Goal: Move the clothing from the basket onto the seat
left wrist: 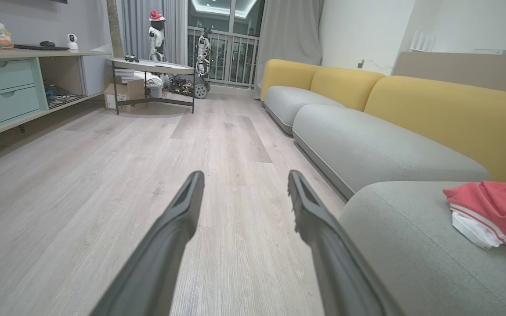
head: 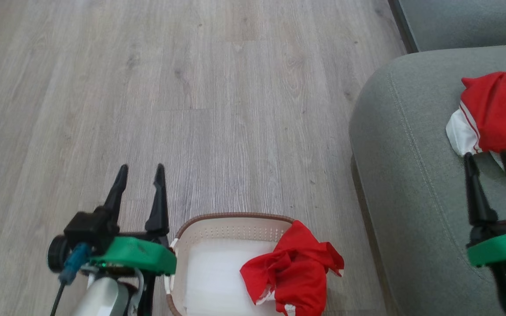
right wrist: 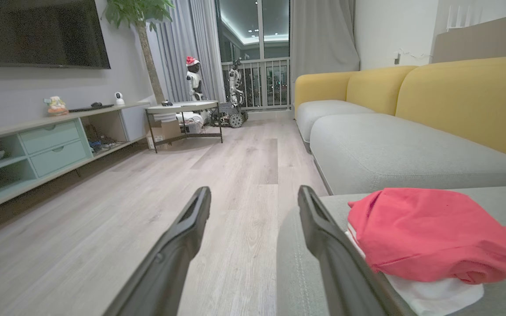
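Pale wood floor (head: 191, 109) spreads out far ahead of me. On the right is the big grey seat (head: 411, 184). The basket (head: 231, 218) sits on the floor near me, just left of the seat. A red cloth (head: 297, 272) lies partly in the basket and hangs over its right rim. A red bundle (head: 499, 114) with some white under it lies on the seat, at the far right. My right gripper (head: 486, 154) is over the seat, its tips right by the near side of the bundle; I cannot tell if they touch it. Its fingers are spread and hold nothing. My left gripper (head: 142, 166) is over the floor, left of the basket, fingers spread too, with nothing in them.
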